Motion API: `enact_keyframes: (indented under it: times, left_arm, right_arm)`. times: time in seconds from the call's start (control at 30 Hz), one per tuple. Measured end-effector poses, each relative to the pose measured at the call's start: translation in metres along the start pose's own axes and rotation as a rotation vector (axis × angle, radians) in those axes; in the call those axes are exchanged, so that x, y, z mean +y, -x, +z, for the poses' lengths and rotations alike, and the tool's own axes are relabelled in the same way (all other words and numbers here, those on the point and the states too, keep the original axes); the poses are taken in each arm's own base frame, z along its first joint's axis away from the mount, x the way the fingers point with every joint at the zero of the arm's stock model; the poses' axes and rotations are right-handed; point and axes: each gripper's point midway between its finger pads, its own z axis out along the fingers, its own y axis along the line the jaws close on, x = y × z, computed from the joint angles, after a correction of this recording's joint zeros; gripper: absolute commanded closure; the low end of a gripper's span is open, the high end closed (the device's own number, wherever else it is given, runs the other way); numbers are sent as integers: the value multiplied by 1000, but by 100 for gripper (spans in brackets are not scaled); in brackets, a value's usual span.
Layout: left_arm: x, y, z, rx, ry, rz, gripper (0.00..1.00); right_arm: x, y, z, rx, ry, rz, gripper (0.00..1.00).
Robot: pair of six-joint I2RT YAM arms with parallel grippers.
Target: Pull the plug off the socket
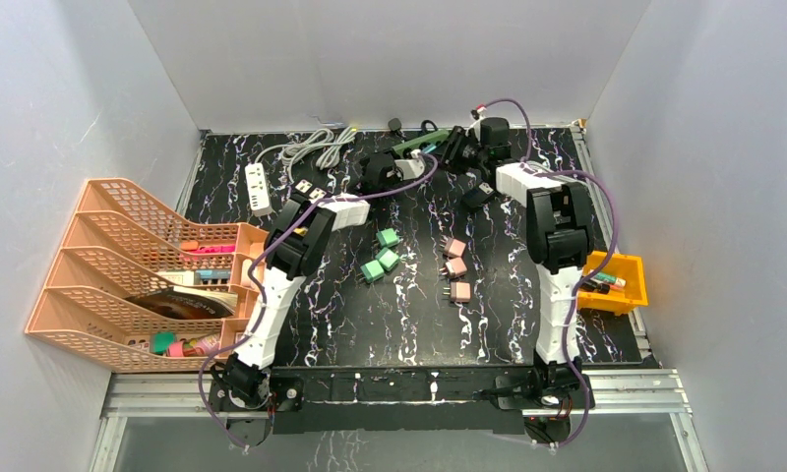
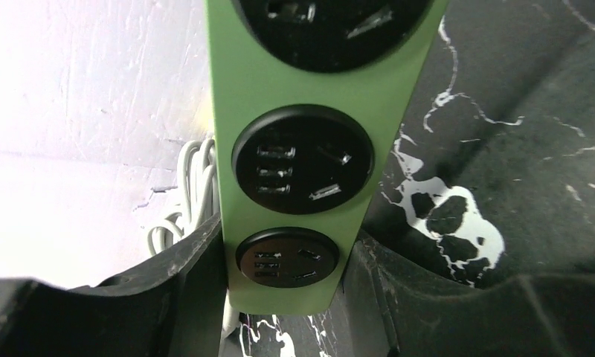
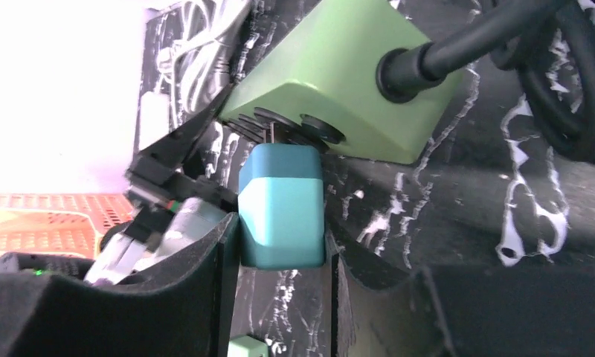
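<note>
Two grippers, both gripping. Right gripper (image 3: 281,249) is part closed, fingers pressed on both sides of the teal plug (image 3: 280,208). The plug sits right at the socket face of the green power strip (image 3: 332,82), and a thin metal pin shows in the small gap between them. Left gripper (image 2: 283,279) is closed narrow on the end of the same strip, a finger against each long edge, with round black socket faces running up the view. A thick black cable (image 3: 465,44) leaves the strip's end cap and loops on the table beside it.

Strip and both grippers are at the far middle of the table. An orange tiered file rack (image 1: 104,246) is at the left edge: pink item in an upper tier, dark book or magazine lower down, green and pink pieces in the bottom tier. A yellow bin (image 1: 634,295) at the right edge holds a few small coloured pieces, too small to name.

Loose on the table: three green plugs (image 1: 382,254) and three pink plugs (image 1: 456,267) near the centre, and a white power strip (image 1: 258,187) with coiled white cable (image 1: 311,147) at far left. The tabletop (image 1: 370,329) is black marble pattern with white veins. Plain pale walls on three sides.
</note>
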Motion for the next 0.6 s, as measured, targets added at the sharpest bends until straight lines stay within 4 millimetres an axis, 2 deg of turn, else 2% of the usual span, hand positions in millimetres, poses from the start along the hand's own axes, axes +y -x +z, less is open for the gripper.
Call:
enact_keyframes:
  times: [0.07,0.13,0.23,0.3,0.33,0.37,0.47,0.53,0.6]
  left_arm:
    - [-3,3,-1,-8,-14,25,100]
    - [-5,5,-1,-6,-16,32,100]
    - [1,-2,-1,16,9,-22,100]
    - [5,-5,2,14,12,-47,100]
    - [5,-7,2,19,13,-48,100]
    - [8,-10,2,36,23,-50,100]
    - [16,-25,2,81,42,-53,100]
    - [21,-33,3,102,53,-55,100]
    - [25,-39,4,119,62,-61,100]
  right_arm:
    - [-13,-8,-1,48,-16,29,100]
    - [-17,-5,4,45,-109,-9,100]
    - [4,9,10,-16,-181,-134,100]
    - [15,11,8,-41,-126,-148,100]
    - [13,8,3,-32,-90,-134,100]
    - [7,5,-3,-10,-84,-111,100]
    - [-40,2,-19,38,-245,-78,100]
    - [-42,-4,-22,61,-202,-62,100]
    - [-29,-11,-24,72,-64,27,100]
